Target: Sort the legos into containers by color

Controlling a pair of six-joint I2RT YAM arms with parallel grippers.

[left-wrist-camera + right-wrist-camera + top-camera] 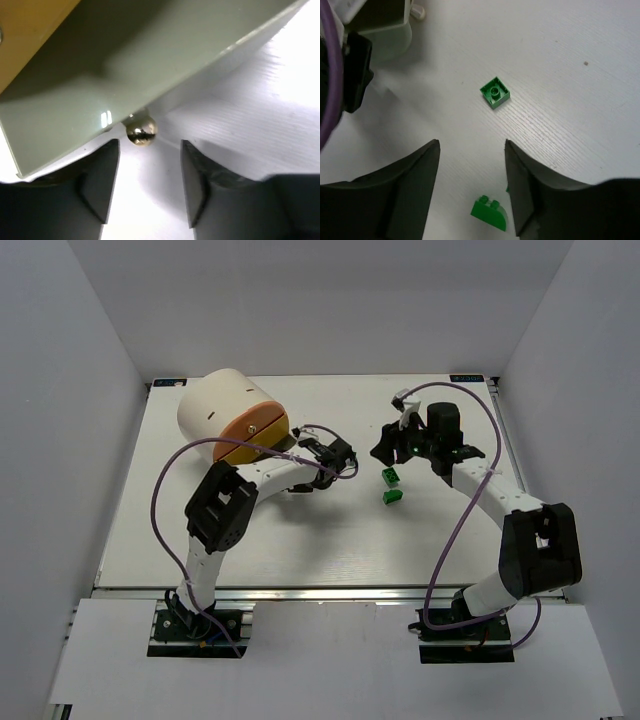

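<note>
Left end effector (149, 150): fingers apart, nothing clamped. A small brass knob (141, 131) sits just ahead of the gap between the fingertips, and the wrist view shows no contact with either. The knob belongs to a grey drawer front (150, 65); an orange front (30, 35) adjoins it at upper left. In the top view both belong to the cream drum (215, 405), which lies at the far left of the surface (300, 540). Right end effector (471, 150): fingers apart, holding nothing, hovering over the surface right of centre. Three green legos lie loose on the surface, apart from each other and outside any drawer. The square green lego (495, 92) lies upside down, ahead of the fingertips. The rounded green lego (490, 212) lies low in the gap between the fingers. The third green lego is mostly hidden behind the right finger.
</note>
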